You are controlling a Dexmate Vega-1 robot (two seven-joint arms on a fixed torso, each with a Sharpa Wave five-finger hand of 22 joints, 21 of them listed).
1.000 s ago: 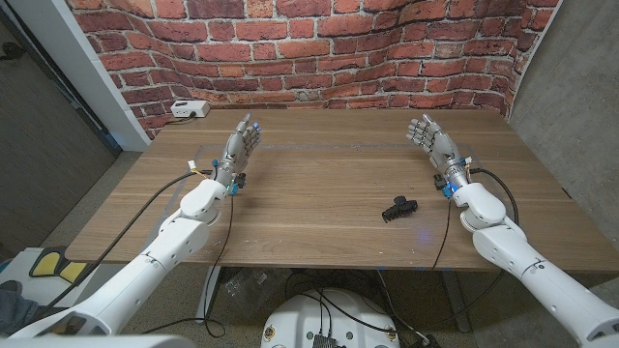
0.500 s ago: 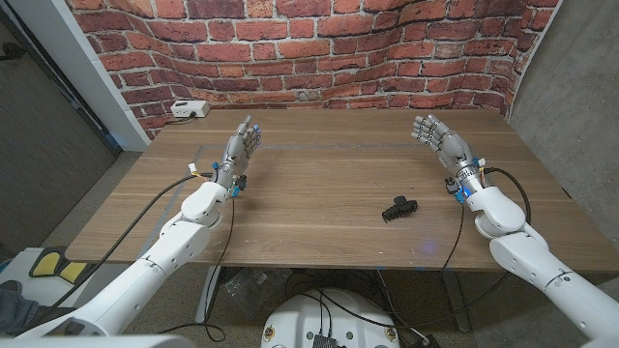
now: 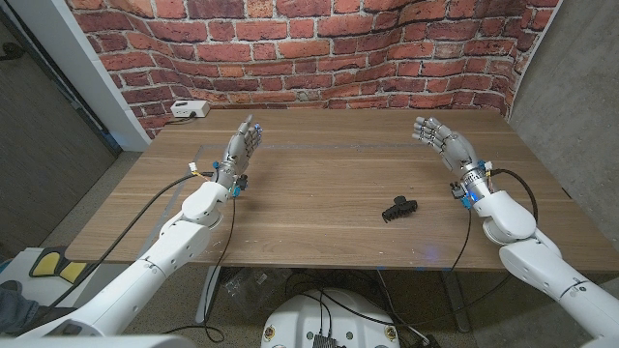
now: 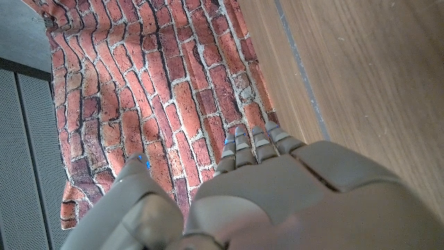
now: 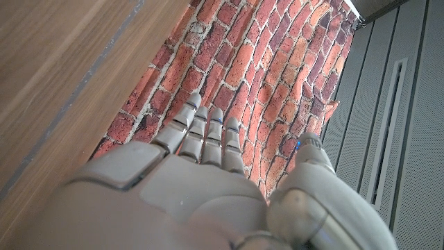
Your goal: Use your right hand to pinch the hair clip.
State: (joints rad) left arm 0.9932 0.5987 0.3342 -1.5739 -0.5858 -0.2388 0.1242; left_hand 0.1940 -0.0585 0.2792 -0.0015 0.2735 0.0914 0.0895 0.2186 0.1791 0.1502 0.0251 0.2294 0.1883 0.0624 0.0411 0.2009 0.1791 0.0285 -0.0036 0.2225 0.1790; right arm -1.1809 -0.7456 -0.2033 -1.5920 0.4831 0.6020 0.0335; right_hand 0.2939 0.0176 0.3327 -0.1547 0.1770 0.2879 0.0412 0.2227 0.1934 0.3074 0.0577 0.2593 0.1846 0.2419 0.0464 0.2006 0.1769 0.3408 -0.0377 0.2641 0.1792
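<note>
- A black hair clip (image 3: pixel 398 207) lies on the wooden tabletop (image 3: pixel 319 193), nearer the front edge and right of centre — nothing touches it.
- The right robot hand (image 3: pixel 441 141) is farther back, well apart from the clip, released, its fingers (image 5: pixel 201 135) extended and holding nothing.
- The left robot hand (image 3: pixel 241 147) is on the left side — likewise released, fingers apart.
- A small white box (image 3: pixel 188 109) sits at the far left corner before the brick wall (image 3: pixel 319 48).
</note>
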